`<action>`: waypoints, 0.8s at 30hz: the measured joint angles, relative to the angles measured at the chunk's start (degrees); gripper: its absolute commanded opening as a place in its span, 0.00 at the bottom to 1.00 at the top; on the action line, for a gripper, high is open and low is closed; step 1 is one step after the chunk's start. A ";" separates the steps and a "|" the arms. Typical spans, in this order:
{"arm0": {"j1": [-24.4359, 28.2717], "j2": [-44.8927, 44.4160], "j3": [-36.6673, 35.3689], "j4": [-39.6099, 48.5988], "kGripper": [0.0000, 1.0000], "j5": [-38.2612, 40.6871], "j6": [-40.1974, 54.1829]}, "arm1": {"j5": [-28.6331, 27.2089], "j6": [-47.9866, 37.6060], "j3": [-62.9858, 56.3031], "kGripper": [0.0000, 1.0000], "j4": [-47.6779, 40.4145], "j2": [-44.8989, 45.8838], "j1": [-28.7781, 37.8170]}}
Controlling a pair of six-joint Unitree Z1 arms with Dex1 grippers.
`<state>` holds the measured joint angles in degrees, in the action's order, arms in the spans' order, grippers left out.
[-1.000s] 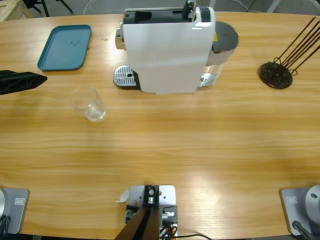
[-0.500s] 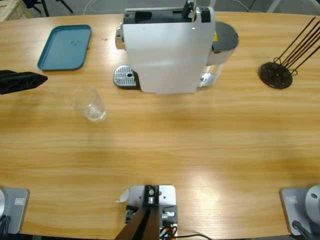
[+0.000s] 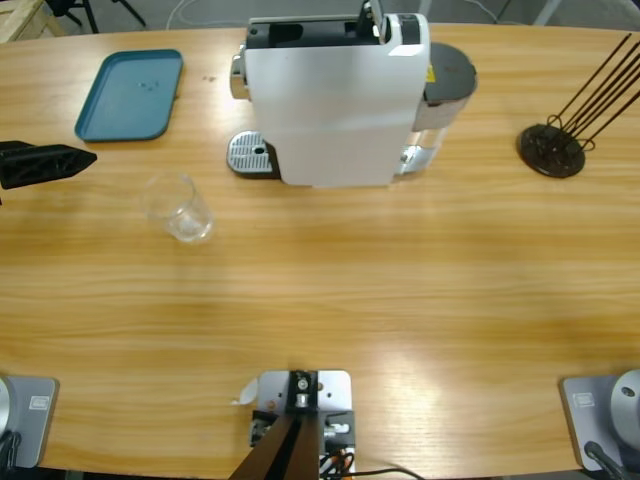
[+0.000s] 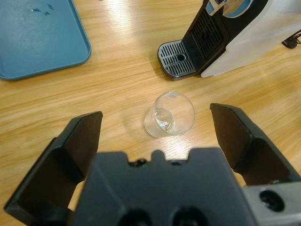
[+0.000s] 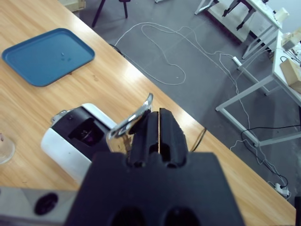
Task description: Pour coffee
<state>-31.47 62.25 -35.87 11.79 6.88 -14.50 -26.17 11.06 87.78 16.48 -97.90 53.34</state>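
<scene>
L gripper [image 4: 160,141] hangs w/ jaws wide apart, nothing between them; in the high view it shows as a black wedge [image 3: 45,164] at the table's 9 o'clock edge. Clear glass [image 4: 170,113] stands upright on the wood just ahead of the jaw tips, roughly centred on the gap, not touching either jaw. In high view the glass [image 3: 180,207] sits at about 4 o'clock from that gripper, near but apart. Can't make out any coffee in the glass.

Beyond the glass, at 1 o'clock in the L wrist view, the drip grille [image 4: 176,58] of the white coffee machine [image 4: 254,33]. Teal tray [image 4: 33,40] at 11 o'clock.

R gripper [image 5: 157,120] has jaws pressed together, tips just beside the machine's silver lever [image 5: 134,121], over the machine top [image 5: 77,141]; can't tell if it's touching the lever. In high view the R gripper [image 3: 372,18] is out of frame.

Black wire rack [image 3: 560,135] at table's 3 o'clock side, well apart.
</scene>
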 measured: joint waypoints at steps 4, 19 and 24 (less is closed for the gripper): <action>0.00 0.00 0.00 0.00 1.00 0.00 0.00 | 0.01 -0.79 0.12 0.00 -0.11 -1.70 0.22; 0.00 0.03 0.00 0.00 1.00 0.01 0.00 | 3.23 -3.64 1.51 0.00 -3.05 -8.66 0.50; 0.00 0.04 0.00 0.00 1.00 0.01 0.00 | 4.29 -5.86 0.25 0.00 -5.90 -10.50 2.91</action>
<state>-31.47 62.29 -35.87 11.79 6.90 -14.50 -21.88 5.20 88.03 10.58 -108.40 56.25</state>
